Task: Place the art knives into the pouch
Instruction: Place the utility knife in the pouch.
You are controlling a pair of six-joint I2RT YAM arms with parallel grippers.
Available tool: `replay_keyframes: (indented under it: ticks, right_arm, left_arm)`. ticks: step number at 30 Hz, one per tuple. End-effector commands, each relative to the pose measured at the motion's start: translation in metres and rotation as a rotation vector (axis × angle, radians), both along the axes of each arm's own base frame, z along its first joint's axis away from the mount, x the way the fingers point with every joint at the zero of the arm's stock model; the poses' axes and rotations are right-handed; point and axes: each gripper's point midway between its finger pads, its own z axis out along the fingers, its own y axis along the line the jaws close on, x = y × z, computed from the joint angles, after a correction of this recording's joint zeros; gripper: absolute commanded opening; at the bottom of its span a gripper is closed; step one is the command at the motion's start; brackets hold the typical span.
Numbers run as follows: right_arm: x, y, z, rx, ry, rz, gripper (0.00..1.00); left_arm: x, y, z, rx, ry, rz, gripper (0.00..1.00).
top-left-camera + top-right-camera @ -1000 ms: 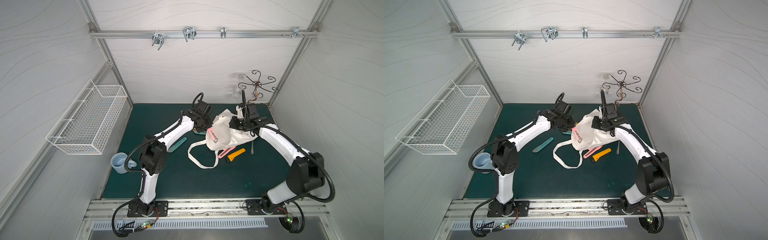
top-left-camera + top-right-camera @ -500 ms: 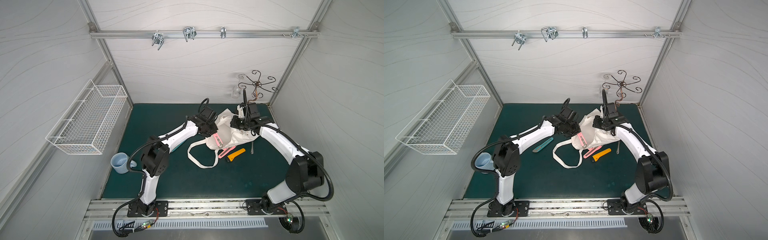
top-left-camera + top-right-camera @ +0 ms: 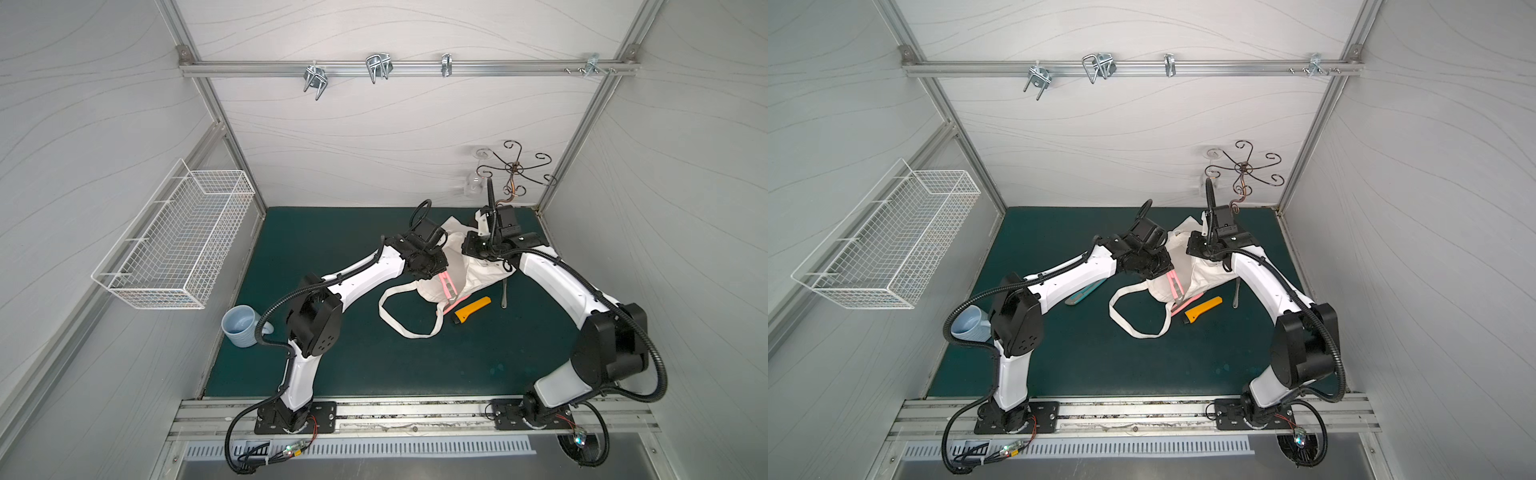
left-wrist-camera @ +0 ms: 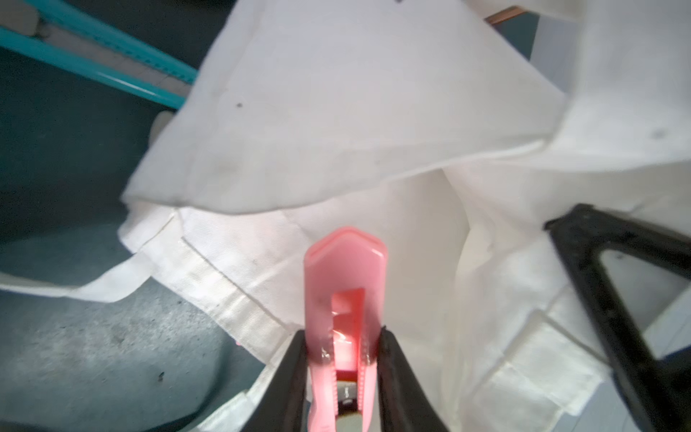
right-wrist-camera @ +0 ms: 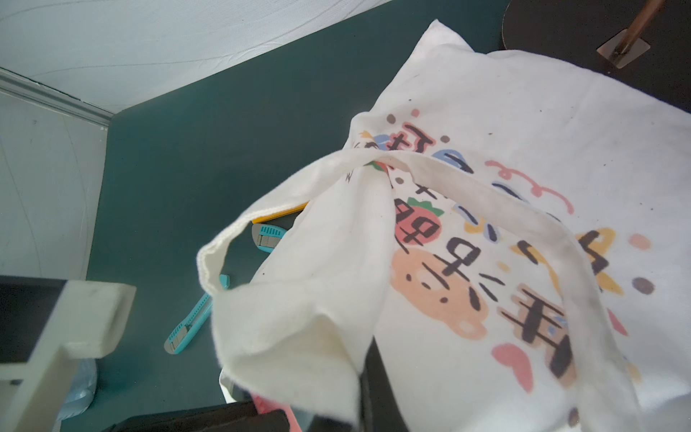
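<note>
The art knife [image 3: 448, 286] [image 3: 1176, 286] is a pink plastic cutter, and my left gripper [image 3: 434, 268] [image 4: 344, 336] is shut on its sides. The cutter's tip [image 4: 346, 239] points into the open mouth of the pouch [image 3: 478, 270] [image 3: 1204, 274] [image 4: 336, 112], under its raised upper layer. The pouch is a white cloth tote with cartoon lettering [image 5: 486, 262], lying crumpled at the back right of the green mat. My right gripper [image 3: 471, 249] [image 5: 364, 377] is shut on the pouch's cloth near the rim and holds it up; the cloth hides most of its jaws.
An orange cutter [image 3: 471, 309] and a second pink cutter [image 3: 455, 305] lie by the pouch's front edge, and a teal cutter [image 3: 1086, 291] lies under my left arm. A metal utensil [image 3: 504, 293], blue mug [image 3: 241, 326], wire basket [image 3: 178, 245] and hook stand [image 3: 515, 170] surround the mat.
My left gripper has carried the pink art knife right and forward, from beside the pouch to its open mouth. The right gripper has kept its hold and barely moved.
</note>
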Motion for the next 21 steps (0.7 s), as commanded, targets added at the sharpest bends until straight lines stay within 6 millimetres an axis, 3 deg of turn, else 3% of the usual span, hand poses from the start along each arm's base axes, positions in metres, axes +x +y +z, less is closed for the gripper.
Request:
replay_keyframes:
  ticks: [1, 6, 13, 17, 21]
  right_arm:
    - [0.002, 0.001, 0.017, 0.023, -0.027, 0.016, 0.00]
    - [-0.001, 0.004, 0.021, 0.063, -0.024, 0.029, 0.00]
    - [-0.013, 0.017, 0.036, 0.147, -0.015, 0.085, 0.00]
    - [-0.018, 0.025, 0.044, 0.198, -0.007, 0.115, 0.00]
    - [-0.013, 0.019, 0.045, 0.185, -0.011, 0.094, 0.00]
  left_arm:
    - [0.018, -0.027, 0.028, -0.082, -0.100, -0.074, 0.22]
    - [0.031, -0.039, 0.032, -0.130, -0.164, -0.171, 0.23]
    - [0.053, -0.035, 0.033, -0.183, -0.188, -0.268, 0.24]
    - [0.055, -0.032, 0.047, -0.219, -0.224, -0.302, 0.33]
    - [0.049, -0.011, 0.072, -0.245, -0.257, -0.293, 0.39]
